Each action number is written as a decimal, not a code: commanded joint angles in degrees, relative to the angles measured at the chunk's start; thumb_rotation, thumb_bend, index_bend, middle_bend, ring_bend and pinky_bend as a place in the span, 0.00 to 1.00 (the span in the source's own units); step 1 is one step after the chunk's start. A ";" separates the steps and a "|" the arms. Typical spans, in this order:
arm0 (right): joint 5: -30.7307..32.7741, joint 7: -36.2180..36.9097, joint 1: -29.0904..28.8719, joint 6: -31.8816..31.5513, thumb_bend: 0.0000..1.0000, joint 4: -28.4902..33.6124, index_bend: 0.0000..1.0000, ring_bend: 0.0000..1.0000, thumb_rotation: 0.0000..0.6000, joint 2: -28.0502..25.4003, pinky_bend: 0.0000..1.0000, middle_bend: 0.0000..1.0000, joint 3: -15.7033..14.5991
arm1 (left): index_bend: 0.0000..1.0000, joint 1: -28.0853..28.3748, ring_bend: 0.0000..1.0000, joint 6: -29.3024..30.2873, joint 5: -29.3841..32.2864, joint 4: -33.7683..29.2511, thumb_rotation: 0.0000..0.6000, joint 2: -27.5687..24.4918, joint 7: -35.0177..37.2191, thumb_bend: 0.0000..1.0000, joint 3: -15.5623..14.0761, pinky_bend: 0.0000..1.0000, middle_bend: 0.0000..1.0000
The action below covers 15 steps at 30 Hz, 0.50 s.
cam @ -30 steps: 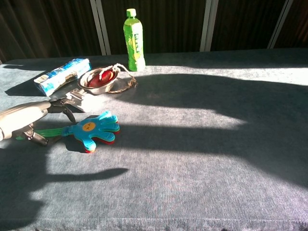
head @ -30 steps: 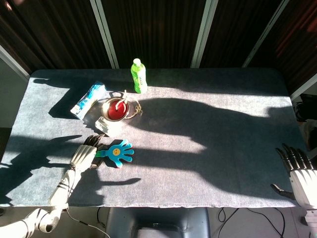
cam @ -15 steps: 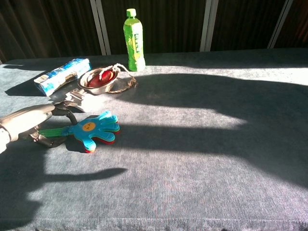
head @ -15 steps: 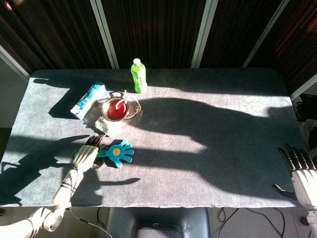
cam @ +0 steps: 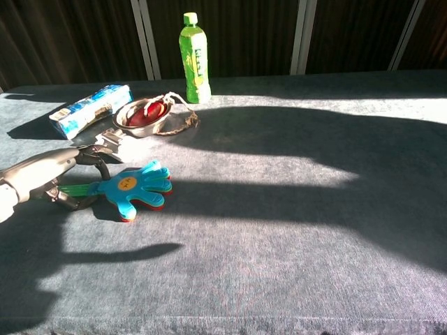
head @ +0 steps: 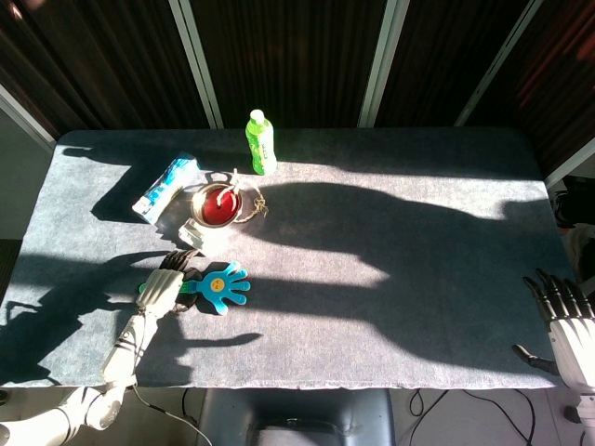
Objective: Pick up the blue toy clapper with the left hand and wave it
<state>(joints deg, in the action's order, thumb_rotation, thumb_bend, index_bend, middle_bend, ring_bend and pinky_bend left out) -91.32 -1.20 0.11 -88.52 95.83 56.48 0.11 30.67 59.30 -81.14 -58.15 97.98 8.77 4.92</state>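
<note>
The blue toy clapper (head: 220, 286) (cam: 133, 188), shaped like a hand with a yellow face and a green handle, lies on the grey table at the front left. My left hand (head: 160, 291) (cam: 42, 178) is at its handle. The fingers arch over the handle and the thumb curls under it, so the hand grips it. The clapper's head still touches the cloth. My right hand (head: 562, 321) hovers at the table's front right corner with its fingers spread, holding nothing; the chest view does not show it.
A green bottle (head: 261, 142) (cam: 193, 59) stands at the back. Between it and the clapper are a metal bowl with red contents (head: 217, 204) (cam: 144, 115), a blue packet (head: 165, 186) (cam: 89, 110) and a small silver object (head: 197, 236) (cam: 112, 143).
My left hand has slid forward along the handle and its fingers have closed around it. The clapper has shifted slightly to the left. The right hand has hardly moved.
</note>
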 commanded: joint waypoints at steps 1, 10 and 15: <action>-0.04 -0.05 -0.04 0.11 0.14 0.00 0.00 0.00 1.00 0.03 0.00 0.00 -0.03 | 0.68 -0.10 0.00 0.75 -0.62 0.00 1.00 -0.03 3.35 0.39 -0.01 0.00 0.13; -0.19 -0.06 -0.09 0.38 0.14 0.08 0.00 0.00 1.00 0.05 0.00 0.00 -0.16 | 0.84 -0.88 0.35 7.70 -5.43 4.38 1.00 2.06 14.75 0.44 -1.09 0.26 0.62; -0.28 -0.05 -0.10 0.53 0.14 0.13 0.00 0.00 1.00 0.00 0.00 0.00 -0.26 | 0.88 -1.06 0.49 12.43 -8.35 10.30 1.00 4.94 20.24 0.46 -1.97 0.54 0.74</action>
<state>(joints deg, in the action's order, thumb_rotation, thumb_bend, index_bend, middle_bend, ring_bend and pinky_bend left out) -91.60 -1.25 0.01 -87.98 95.95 56.48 -0.15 29.79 69.62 -87.89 -50.37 101.37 26.64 3.58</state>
